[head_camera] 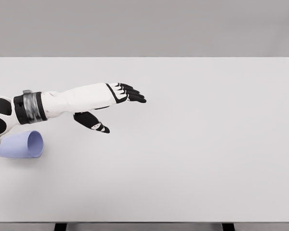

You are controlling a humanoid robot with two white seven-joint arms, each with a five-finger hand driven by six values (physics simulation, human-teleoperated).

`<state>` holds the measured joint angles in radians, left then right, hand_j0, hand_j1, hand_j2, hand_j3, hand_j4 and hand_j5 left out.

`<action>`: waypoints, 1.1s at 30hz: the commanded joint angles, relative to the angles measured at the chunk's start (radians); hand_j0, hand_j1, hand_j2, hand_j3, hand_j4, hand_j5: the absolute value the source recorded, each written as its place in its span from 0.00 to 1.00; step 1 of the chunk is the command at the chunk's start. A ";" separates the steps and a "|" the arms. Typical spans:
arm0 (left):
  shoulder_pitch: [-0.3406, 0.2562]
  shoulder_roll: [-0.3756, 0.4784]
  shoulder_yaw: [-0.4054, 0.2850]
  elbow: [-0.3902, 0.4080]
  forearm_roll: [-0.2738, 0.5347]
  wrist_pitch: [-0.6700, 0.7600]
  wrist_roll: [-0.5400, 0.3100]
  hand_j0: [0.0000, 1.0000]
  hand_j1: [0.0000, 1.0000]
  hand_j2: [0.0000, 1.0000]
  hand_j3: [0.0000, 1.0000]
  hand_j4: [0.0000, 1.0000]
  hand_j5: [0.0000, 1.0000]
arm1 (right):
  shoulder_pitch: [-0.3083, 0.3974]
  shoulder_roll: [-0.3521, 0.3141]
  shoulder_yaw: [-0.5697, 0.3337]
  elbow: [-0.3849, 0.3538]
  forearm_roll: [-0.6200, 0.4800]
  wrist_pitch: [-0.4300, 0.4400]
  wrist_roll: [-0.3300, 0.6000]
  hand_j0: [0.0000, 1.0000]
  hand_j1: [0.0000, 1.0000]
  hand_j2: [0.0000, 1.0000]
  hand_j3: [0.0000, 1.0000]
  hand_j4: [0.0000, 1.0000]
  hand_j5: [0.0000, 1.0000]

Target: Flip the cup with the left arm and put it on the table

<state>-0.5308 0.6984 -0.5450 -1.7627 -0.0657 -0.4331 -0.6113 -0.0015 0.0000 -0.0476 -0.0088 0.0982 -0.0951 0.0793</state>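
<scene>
Cup [21, 145] on side near desk [192, 144] left edge, likely light, rigid, rolls easily. Left hand [116, 103] fingers spread, empty, well apart; grasp around wall.

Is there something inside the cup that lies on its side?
The cup lies on the table, its mouth toward the right. The visible inner wall looks bare; the deeper bottom is hidden. The left hand, fingers spread, holds nothing.

Cup [20, 145] on its side at the table's [192, 144] left edge, left hand [116, 103] beyond it.
</scene>
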 commanded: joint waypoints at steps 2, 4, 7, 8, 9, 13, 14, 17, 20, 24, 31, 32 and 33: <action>0.002 0.003 0.000 0.000 0.007 0.004 0.000 1.00 1.00 1.00 1.00 1.00 1.00 | 0.000 0.000 -0.002 0.001 0.000 0.000 -0.001 1.00 1.00 1.00 1.00 1.00 1.00; 0.002 0.009 0.000 0.000 0.009 0.004 0.000 1.00 1.00 1.00 1.00 1.00 1.00 | 0.009 0.000 -0.005 0.003 0.000 0.002 -0.001 1.00 1.00 1.00 1.00 1.00 1.00; 0.000 0.046 0.014 0.003 0.007 0.002 0.000 1.00 1.00 1.00 1.00 1.00 1.00 | 0.011 0.000 -0.002 0.004 -0.002 0.002 -0.001 1.00 1.00 1.00 1.00 1.00 1.00; -0.002 0.081 0.036 0.005 0.020 0.002 0.000 1.00 1.00 1.00 1.00 1.00 1.00 | 0.012 0.000 -0.002 0.007 -0.002 0.002 -0.001 1.00 1.00 1.00 1.00 1.00 1.00; 0.005 0.119 0.098 0.014 0.073 0.002 0.000 1.00 1.00 1.00 1.00 1.00 1.00 | 0.012 0.000 0.002 0.007 -0.002 0.002 -0.001 1.00 1.00 1.00 1.00 1.00 1.00; 0.017 0.275 0.162 0.144 0.268 0.065 0.000 1.00 1.00 1.00 1.00 1.00 1.00 | 0.012 0.000 0.000 0.007 -0.002 0.002 -0.001 1.00 1.00 1.00 1.00 1.00 1.00; 0.020 0.352 0.113 0.137 0.280 0.080 0.123 1.00 1.00 1.00 1.00 1.00 1.00 | 0.012 0.000 -0.002 0.007 0.000 0.002 -0.001 1.00 1.00 1.00 1.00 1.00 1.00; 0.032 0.641 -0.027 0.069 0.277 0.001 0.288 1.00 1.00 1.00 1.00 1.00 1.00 | 0.012 0.000 -0.002 0.007 -0.002 0.002 -0.001 1.00 1.00 1.00 1.00 1.00 1.00; 0.113 0.780 -0.036 0.071 0.282 -0.114 0.289 1.00 1.00 1.00 1.00 1.00 1.00 | 0.012 0.000 -0.002 0.007 -0.002 0.002 -0.001 1.00 1.00 1.00 1.00 1.00 1.00; 0.262 0.733 -0.029 0.078 0.279 -0.178 0.286 1.00 1.00 1.00 1.00 1.00 1.00 | 0.012 0.000 -0.002 0.007 -0.002 0.002 -0.001 1.00 1.00 1.00 1.00 1.00 1.00; 0.383 0.733 -0.029 0.069 0.667 -0.061 0.407 1.00 1.00 1.00 1.00 1.00 1.00 | 0.012 0.000 -0.002 0.007 -0.002 0.002 -0.001 1.00 1.00 1.00 1.00 1.00 1.00; 0.390 0.733 -0.029 0.069 0.652 -0.064 0.407 1.00 1.00 1.00 1.00 1.00 1.00 | 0.012 0.000 -0.002 0.007 0.000 0.002 -0.001 1.00 1.00 1.00 1.00 1.00 1.00; 0.394 0.728 -0.029 0.066 0.623 -0.067 0.409 1.00 1.00 1.00 1.00 1.00 1.00 | 0.012 0.000 -0.002 0.007 -0.002 0.002 -0.001 1.00 1.00 1.00 1.00 1.00 1.00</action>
<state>-0.1286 1.4286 -0.5751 -1.6938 0.5370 -0.5132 -0.2260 0.0092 0.0000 -0.0490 -0.0015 0.0971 -0.0935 0.0781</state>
